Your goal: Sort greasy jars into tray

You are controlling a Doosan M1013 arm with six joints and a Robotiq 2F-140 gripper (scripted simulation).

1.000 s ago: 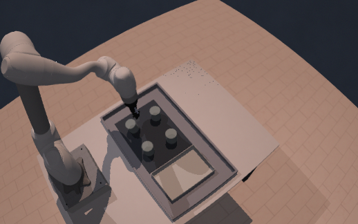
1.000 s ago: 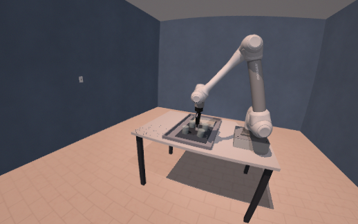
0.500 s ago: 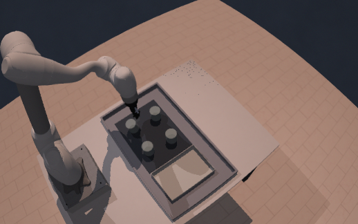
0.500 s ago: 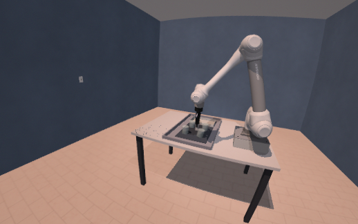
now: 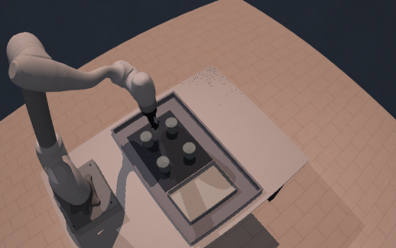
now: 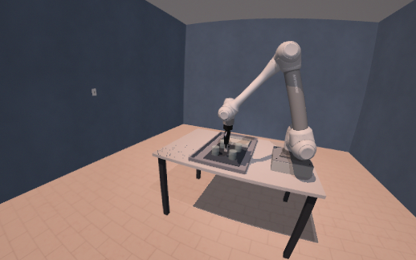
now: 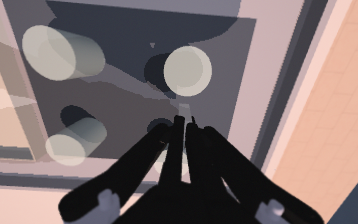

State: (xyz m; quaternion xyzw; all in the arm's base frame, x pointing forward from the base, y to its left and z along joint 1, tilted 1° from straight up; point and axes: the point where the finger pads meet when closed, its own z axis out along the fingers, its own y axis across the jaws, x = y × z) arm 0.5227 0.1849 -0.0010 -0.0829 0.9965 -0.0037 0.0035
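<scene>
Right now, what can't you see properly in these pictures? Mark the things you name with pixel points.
- Grease on the four jars [image 5: 163, 162] [image 7: 188, 71]: no view can show it.
- One jar, wrist view: mostly hidden behind the hand [image 5: 154, 125] [image 6: 226, 149] [image 7: 184, 120].
- Tray [image 5: 202, 193], wrist view: cut off by the left edge.
- Specks on the table [image 5: 237, 115] [image 6: 193, 140], top view: too small to name.

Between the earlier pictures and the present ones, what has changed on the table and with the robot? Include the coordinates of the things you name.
The gripper [image 5: 154, 126] [image 6: 226, 149] [image 7: 183, 111] has shifted slightly away from the robot's base: rightward in the top view, leftward in the exterior view. It is shut on nothing, and no jar was visibly taken or released. The four glass jars [image 5: 171, 122] [image 6: 215, 150] [image 7: 187, 71] stayed on the drying mat [image 5: 173, 147] [image 7: 210, 30], and the tray [image 5: 213, 205] stayed beside it.
</scene>
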